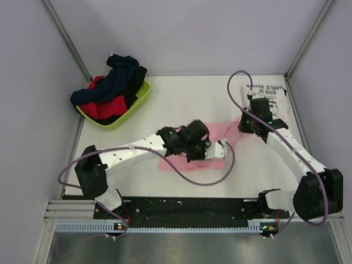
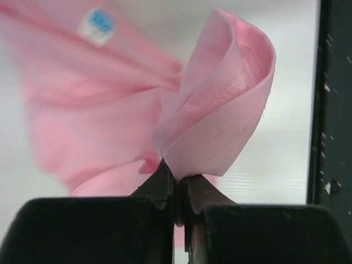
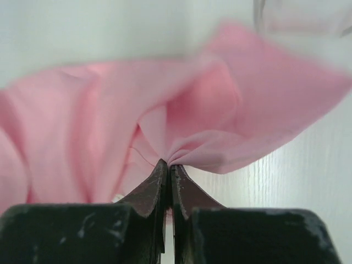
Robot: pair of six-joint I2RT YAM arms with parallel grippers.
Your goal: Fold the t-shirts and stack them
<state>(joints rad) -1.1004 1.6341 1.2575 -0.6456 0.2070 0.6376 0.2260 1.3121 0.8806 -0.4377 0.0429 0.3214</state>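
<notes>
The light-pink t-shirt (image 1: pixel 220 131) lies rumpled on the white table (image 1: pixel 192 93), near its middle and between the two arms. The left gripper (image 2: pixel 177 181) is clenched on a doubled-over hemmed edge of it, and the fold stands up in a rounded loop just above the closed fingertips. A small blue-and-white label (image 2: pixel 98 25) shows on the cloth further off. The right gripper (image 3: pixel 169 168) is likewise clamped on the pink cloth, pinching a bunch of gathered creases. The fabric spreads from that point to both sides and is raised clear of the table on the right. From above, both wrists hide their fingers, so the exact hold points on the shirt probably cannot be read there. The white t-shirt (image 1: pixel 269 91) with black lettering lies flat at the far right corner, partly under the right arm. A lime-green basket (image 1: pixel 140 99) at the far left holds a heap of dark blue, red and black clothes (image 1: pixel 110 91).
</notes>
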